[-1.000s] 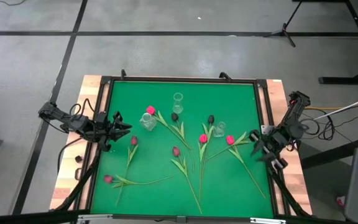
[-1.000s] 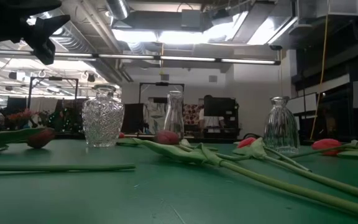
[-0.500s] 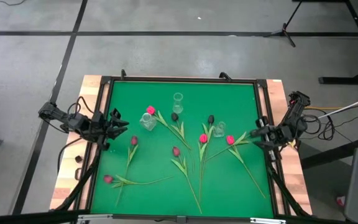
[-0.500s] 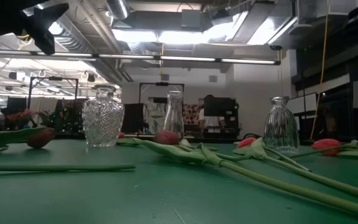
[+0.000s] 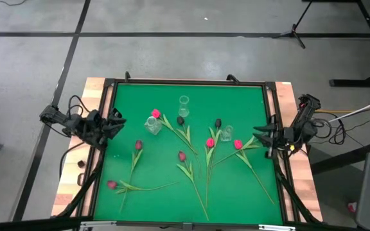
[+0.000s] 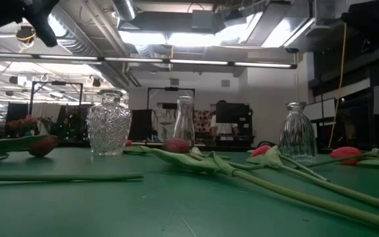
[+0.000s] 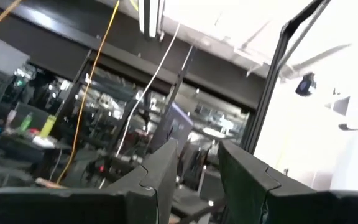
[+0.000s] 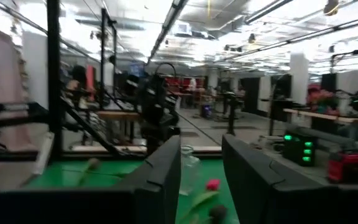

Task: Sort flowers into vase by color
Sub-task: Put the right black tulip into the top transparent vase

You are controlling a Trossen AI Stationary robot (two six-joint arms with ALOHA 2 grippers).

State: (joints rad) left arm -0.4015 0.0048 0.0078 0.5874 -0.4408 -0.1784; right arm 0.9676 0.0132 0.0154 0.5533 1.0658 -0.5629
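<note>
The green mat (image 5: 236, 102) has flowers lying flat all over it, and none is in a vase. Three clear vases stand near the middle: a fat bumpy vase (image 5: 152, 124), a thin vase (image 5: 184, 104) and a small vase (image 5: 227, 133). A pink flower (image 5: 155, 113) lies just beside the fat vase. A dark flower (image 5: 180, 120) lies below the thin vase, and another dark one (image 5: 218, 122) lies just beside the small vase. More pink and red flowers lie lower down, like one at the left corner (image 5: 112, 185) and one near the right side (image 5: 237, 145). Their long green stems cross each other.

The left claw (image 5: 116, 124) hangs over the left edge of the mat, up in the air. Its fingers (image 7: 160, 174) are a little apart and hold nothing.

The right claw (image 5: 262, 136) is at the right edge, high above the leaf of the right-side flower; it is not touching it. Its fingers (image 8: 166, 165) are a little apart too, with nothing between them.
</note>
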